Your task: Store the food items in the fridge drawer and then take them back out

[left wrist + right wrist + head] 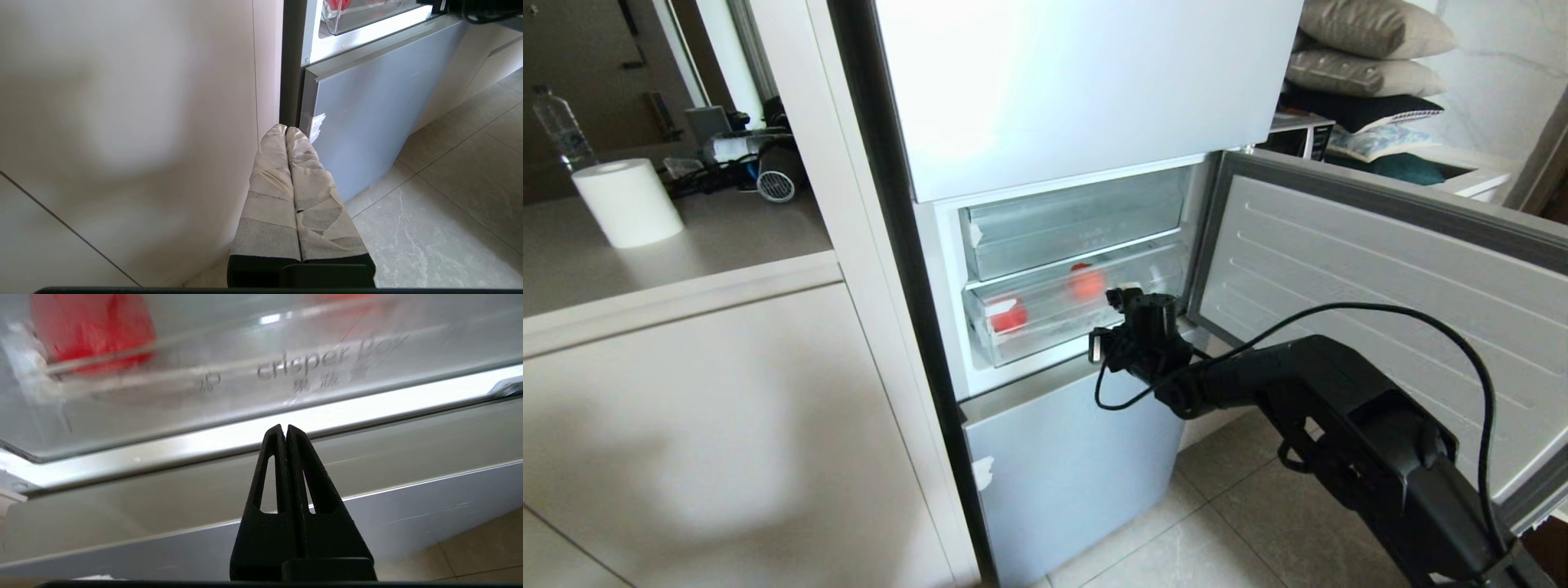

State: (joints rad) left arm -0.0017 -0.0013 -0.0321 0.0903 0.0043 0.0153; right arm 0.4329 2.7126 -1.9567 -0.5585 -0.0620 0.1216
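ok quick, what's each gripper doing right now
left gripper: shut, empty, parked low beside the fridge.
right gripper: shut, empty, just below the drawer front.

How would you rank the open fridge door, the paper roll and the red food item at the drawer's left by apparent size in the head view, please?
1. Open fridge door, largest.
2. Paper roll.
3. Red food item, smallest.

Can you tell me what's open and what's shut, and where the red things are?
Middle fridge door: swung open.
Bottom door: shut.
Top door: shut.
Drawer: pushed in, two red pieces inside.
Red piece: in the drawer, left side.
Other red piece: in the drawer, farther back.
Right gripper: shut, empty, just below the drawer front.
Left gripper: shut, empty, down low by the bottom door.
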